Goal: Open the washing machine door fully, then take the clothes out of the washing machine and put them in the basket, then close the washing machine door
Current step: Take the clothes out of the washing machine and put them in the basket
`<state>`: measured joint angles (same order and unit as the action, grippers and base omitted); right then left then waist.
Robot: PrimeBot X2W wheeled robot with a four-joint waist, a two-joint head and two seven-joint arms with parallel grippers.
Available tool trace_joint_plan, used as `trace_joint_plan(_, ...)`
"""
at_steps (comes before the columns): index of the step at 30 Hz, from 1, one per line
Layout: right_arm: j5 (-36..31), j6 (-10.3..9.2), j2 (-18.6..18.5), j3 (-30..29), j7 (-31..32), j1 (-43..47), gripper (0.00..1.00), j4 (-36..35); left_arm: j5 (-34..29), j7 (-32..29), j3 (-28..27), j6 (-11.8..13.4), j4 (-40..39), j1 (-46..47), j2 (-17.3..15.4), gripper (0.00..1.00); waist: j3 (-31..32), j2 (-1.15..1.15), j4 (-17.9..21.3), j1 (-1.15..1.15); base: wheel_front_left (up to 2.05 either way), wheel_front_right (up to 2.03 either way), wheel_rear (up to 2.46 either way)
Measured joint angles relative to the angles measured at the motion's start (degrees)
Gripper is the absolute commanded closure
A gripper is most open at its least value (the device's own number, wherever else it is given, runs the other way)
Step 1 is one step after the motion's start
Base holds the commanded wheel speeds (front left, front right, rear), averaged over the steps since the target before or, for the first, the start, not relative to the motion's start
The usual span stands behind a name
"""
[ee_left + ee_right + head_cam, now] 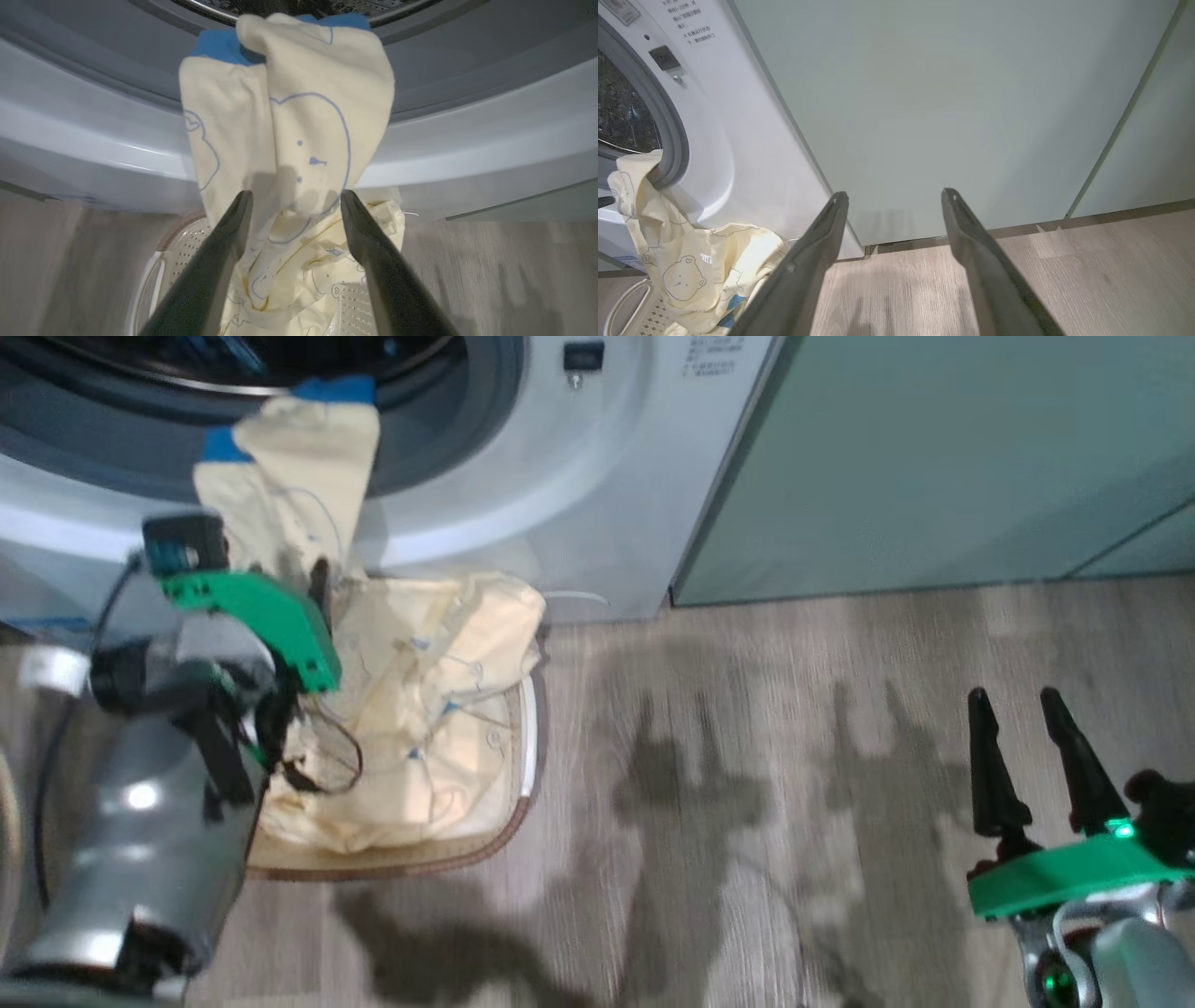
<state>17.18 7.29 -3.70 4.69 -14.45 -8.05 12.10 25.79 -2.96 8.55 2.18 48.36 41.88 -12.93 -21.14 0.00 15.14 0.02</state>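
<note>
Left gripper [296, 195] stood spread wide, gripping nothing, its tips flanking the soft cream-yellow, blue-patched clothes [289, 116] draped out of the white front-loading washing machine [467, 140] into the perforated cream plastic basket [187, 238]. Light and limp, they looked best pinched at the hanging fold. Right gripper [1014, 698] hung equally wide and empty.

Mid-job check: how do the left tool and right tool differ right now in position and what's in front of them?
The left tool is at the drum mouth of the washing machine, above the basket; the right tool hangs over wooden floor. The left tool's fingers frame the cream garment draped from that mouth; the right tool faces the sage-green cabinet panel, nothing between its fingers. Shared: both stand open, gripping nothing.
</note>
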Motion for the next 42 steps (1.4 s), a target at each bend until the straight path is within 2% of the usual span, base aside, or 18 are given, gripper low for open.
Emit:
trace_joint_plan(4, 0.42, 0.0, 0.13, 0.19, 0.0, -2.33, 0.0, -0.48, -0.14, 0.3, 0.19, 0.1, 6.7, 6.86, -0.01, 0.0, -3.72, 0.0, 0.69, 0.0, 0.0, 0.0, 0.0)
trace_joint_plan(12, 0.46, 0.0, 0.26, 0.22, 0.0, -5.25, 0.0, -0.92, -0.52, 3.88, -0.52, 1.56, 16.16, 13.95, -0.8, 0.0, -8.27, 0.0, 1.77, 0.0, 0.0, 0.0, 0.0)
trace_joint_plan(16, 0.46, 0.0, 0.26, 0.2, 0.0, -5.49, 0.0, -1.03, 0.07, 6.05, -1.02, 0.91, 18.11, 15.86, -0.8, 0.0, -9.37, 0.0, 1.97, -0.01, 0.0, 0.0, 0.0)
trace_joint_plan(20, 0.46, 0.0, 0.3, 0.02, 0.0, -5.55, 0.0, -1.03, 0.07, 9.1, -0.78, -1.16, 20.39, 17.62, -0.8, 0.02, -10.28, 0.0, 1.94, -0.01, 0.0, 0.0, 0.0)
trace_joint_plan(21, 0.46, 0.0, 0.31, -0.05, 0.0, -5.59, 0.0, -1.03, 0.07, 9.73, -0.63, -1.85, 20.91, 17.83, -0.79, 0.4, -10.39, 0.0, 1.91, -0.01, 0.0, 0.0, 0.0)
trace_joint_plan(22, 0.46, 0.0, 0.31, -0.1, 0.0, -5.64, 0.0, -1.03, -0.01, 10.33, -0.41, -2.34, 21.4, 18.04, -0.8, 0.9, -10.43, 0.0, 1.91, -0.01, 0.0, 0.0, 0.0)
trace_joint_plan(23, 0.46, 0.0, 0.33, -0.1, 0.0, -5.67, 0.0, -1.02, -0.05, 10.81, -0.13, -2.79, 21.89, 18.26, -0.79, 1.0, -10.41, 0.0, 1.91, -0.01, 0.0, 0.0, 0.0)
trace_joint_plan(29, 0.46, 0.0, 0.38, -0.09, 0.0, -5.74, 0.0, -0.75, -0.56, 11.85, 1.6, -6.16, 24.34, 18.36, -0.75, 1.0, -9.2, 0.0, 1.73, -0.01, 0.0, 0.0, 0.0)
trace_joint_plan(34, 0.46, 0.0, 0.38, -0.18, 0.0, -5.54, 0.0, -0.31, -1.27, 11.72, 4.04, -7.79, 24.87, 15.65, 0.26, 1.0, -7.42, 0.0, 1.31, -0.02, 0.0, 0.0, 0.0)
trace_joint_plan(39, 0.46, 0.0, 0.35, -0.18, 0.0, -5.18, 0.0, -0.26, -2.53, 7.0, 7.54, -8.91, 25.57, 8.98, 3.91, 1.0, -6.09, 0.0, 0.4, -0.02, 0.0, 0.0, 0.0)
trace_joint_plan(42, 0.46, 0.0, 0.27, -0.1, 0.0, -5.18, 0.0, -0.3, -2.61, 4.01, 9.14, -9.17, 26.09, 5.53, 4.89, 1.0, -5.92, 0.0, 0.0, -0.03, 0.0, 0.0, 0.0)
